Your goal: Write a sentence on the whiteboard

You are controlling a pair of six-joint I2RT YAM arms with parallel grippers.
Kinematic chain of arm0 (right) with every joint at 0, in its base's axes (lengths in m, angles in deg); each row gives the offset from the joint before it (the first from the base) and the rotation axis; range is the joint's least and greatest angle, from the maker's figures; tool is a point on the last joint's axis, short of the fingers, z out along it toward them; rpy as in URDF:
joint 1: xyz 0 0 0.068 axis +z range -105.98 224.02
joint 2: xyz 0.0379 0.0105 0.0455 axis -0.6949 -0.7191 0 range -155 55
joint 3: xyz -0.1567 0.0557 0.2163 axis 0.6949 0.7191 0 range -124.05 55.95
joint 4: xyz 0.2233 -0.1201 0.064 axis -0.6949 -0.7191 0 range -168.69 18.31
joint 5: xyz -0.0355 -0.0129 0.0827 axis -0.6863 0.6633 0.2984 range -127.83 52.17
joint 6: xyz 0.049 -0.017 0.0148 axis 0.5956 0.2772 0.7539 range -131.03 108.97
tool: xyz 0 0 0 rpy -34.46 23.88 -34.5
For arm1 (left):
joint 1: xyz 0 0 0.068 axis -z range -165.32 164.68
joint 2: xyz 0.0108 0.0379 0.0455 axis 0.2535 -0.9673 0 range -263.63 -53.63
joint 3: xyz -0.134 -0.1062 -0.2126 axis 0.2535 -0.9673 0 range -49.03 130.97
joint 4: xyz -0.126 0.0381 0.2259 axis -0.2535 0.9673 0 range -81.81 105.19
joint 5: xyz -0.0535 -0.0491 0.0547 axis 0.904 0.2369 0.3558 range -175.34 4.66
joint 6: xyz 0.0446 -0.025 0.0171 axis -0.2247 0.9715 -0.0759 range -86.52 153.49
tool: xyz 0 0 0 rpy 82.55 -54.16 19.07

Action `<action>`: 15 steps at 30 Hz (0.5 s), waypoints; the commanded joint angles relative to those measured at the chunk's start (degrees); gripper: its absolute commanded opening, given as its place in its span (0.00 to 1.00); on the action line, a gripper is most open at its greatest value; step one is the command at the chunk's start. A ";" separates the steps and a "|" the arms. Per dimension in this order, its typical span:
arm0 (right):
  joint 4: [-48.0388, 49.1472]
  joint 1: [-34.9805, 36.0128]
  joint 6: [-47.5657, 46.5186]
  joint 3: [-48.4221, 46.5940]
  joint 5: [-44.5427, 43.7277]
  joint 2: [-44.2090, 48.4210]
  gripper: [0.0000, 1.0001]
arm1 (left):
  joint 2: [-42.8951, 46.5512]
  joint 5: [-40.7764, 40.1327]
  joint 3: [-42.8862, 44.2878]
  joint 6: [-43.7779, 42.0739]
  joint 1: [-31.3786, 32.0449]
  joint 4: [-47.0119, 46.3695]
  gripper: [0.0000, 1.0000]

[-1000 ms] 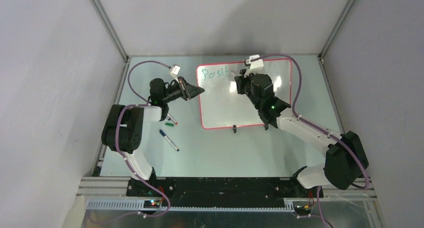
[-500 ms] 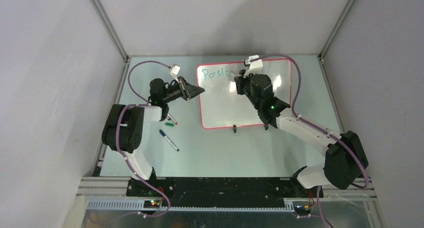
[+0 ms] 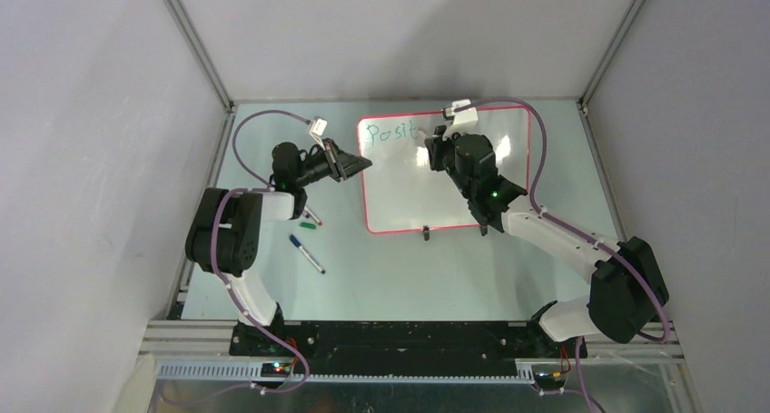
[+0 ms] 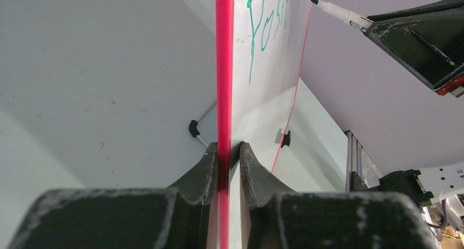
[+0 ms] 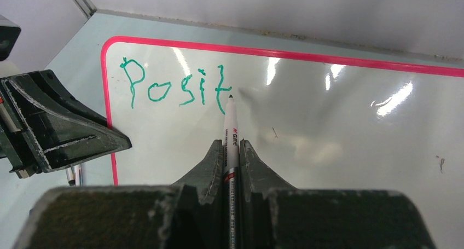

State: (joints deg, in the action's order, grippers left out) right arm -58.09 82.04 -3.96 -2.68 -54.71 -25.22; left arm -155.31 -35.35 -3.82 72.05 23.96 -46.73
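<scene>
Glossy, smooth whiteboard (image 5: 339, 134) with bright highlights; matt, scuffed black fingers (image 4: 205, 167) of left end effector (image 4: 228, 150); smooth plastic marker (image 5: 231, 145); smooth, pale bench (image 3: 381, 277).

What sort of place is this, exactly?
Probably a robotics lab's test booth: a left arm and right arm bolted to a table, grey panels on metal framing around them, and a whiteboard for writing.
</scene>
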 commanded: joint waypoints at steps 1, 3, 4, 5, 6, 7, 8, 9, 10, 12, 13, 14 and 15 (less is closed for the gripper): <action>3.16 0.05 0.57 -0.22 0.03 1.64 0.00 | 1.03 -1.20 -0.15 -2.40 0.81 -2.06 0.00; 3.22 0.07 0.72 -0.15 0.13 2.03 0.00 | 1.05 -1.20 -0.13 -2.44 0.77 -2.12 0.00; 3.41 0.05 0.70 -0.03 0.16 2.15 0.00 | 1.05 -1.17 -0.12 -2.44 0.77 -2.08 0.00; 3.52 0.04 0.77 0.04 0.31 2.37 0.00 | 1.01 -1.19 -0.15 -2.40 0.76 -2.10 0.00; 3.64 0.04 0.93 0.11 0.34 2.54 0.00 | 1.03 -1.23 -0.09 -2.42 0.74 -2.12 0.00; 3.69 0.10 1.02 0.10 0.51 2.88 0.00 | 1.05 -1.27 -0.11 -2.44 0.79 -2.06 0.00; 3.70 0.11 1.04 0.14 0.65 3.12 0.00 | 1.05 -1.30 -0.12 -2.44 0.77 -2.09 0.00; 3.64 0.12 1.07 0.12 0.96 3.27 0.00 | 1.12 -1.30 -0.17 -2.44 0.76 -2.12 0.00; 3.63 0.12 1.23 0.15 1.13 3.48 0.00 | 1.13 -1.28 -0.19 -2.44 0.75 -2.17 0.00; 3.62 0.20 1.20 0.14 1.08 3.55 0.00 | 1.33 -1.38 -0.43 -2.44 0.80 -2.34 0.00; 3.66 0.17 1.24 0.16 1.03 3.48 0.00 | 1.41 -1.46 -0.57 -2.49 0.80 -2.42 0.00; 3.69 0.14 1.20 0.18 0.73 3.36 0.00 | 1.50 -1.51 -0.66 -2.59 0.77 -2.45 0.00; 3.64 0.13 1.20 0.18 0.46 3.30 0.00 | 1.56 -1.58 -0.72 -2.60 0.77 -2.47 0.00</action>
State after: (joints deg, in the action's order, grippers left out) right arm -57.19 82.04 -3.48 -2.44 -53.81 -23.74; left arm -155.31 -35.39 -3.97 72.05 23.96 -46.84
